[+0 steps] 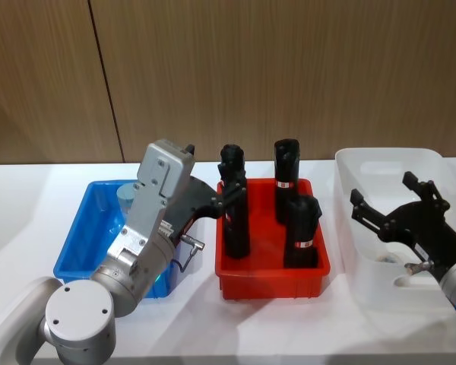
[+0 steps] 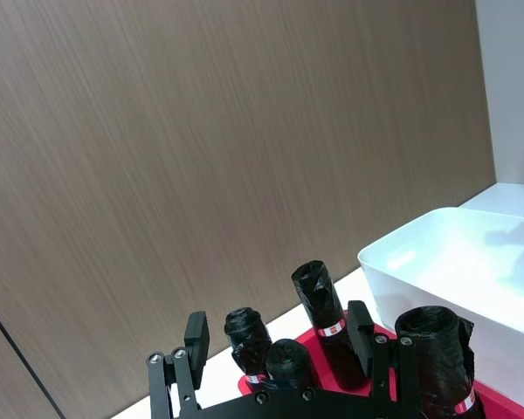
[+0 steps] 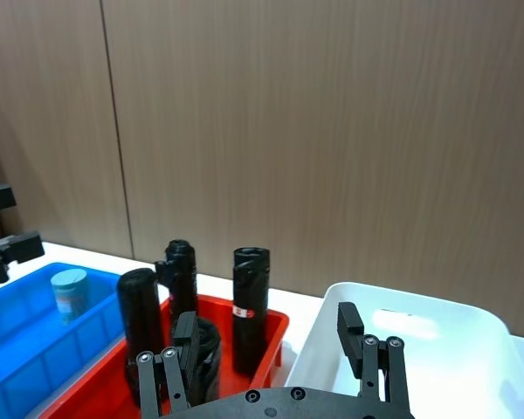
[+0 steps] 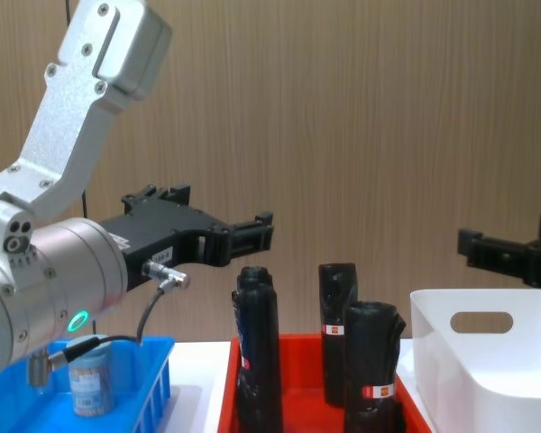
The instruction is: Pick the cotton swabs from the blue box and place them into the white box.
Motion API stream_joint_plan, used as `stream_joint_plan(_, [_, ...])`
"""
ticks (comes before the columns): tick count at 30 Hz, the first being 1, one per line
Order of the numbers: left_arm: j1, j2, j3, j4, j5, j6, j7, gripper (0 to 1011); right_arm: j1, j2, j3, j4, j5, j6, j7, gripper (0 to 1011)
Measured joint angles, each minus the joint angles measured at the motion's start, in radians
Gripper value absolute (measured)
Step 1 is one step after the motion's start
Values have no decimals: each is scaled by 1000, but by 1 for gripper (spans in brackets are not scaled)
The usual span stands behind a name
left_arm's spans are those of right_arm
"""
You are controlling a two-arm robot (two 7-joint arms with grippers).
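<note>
One cotton swab jar [image 1: 127, 199] with a pale blue lid stands at the back of the blue box [image 1: 76, 247]. It also shows in the chest view [image 4: 92, 383] and the right wrist view [image 3: 70, 292]. My left gripper [image 1: 225, 196] hangs open and empty above the left side of the red crate, to the right of the blue box; its fingers [image 2: 196, 336] stand well apart. Over the white box [image 1: 387, 161], my right gripper [image 1: 389, 201] is open too, holding nothing, fingers [image 3: 349, 319] spread.
A red crate [image 1: 273, 283] with four tall black rolls [image 1: 301, 232] sits between the two boxes. The left arm's elbow and forearm [image 1: 148, 228] lie over the blue box's right side. A wooden wall stands behind the white table.
</note>
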Motion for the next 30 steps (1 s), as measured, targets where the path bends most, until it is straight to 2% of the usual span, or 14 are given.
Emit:
stream_joint_plan(8, [0, 0, 0, 0, 0, 0, 0, 1004, 23, -7, -3, 6, 4, 57, 49, 1002])
stream_joint_plan(17, [0, 0, 0, 0, 0, 0, 0, 1004, 65, -19, -8, 29, 21, 151, 121, 1002])
stream_joint_plan(30, [0, 0, 0, 0, 0, 0, 0, 1004, 157, -55, -20, 118, 27, 280, 210, 1001])
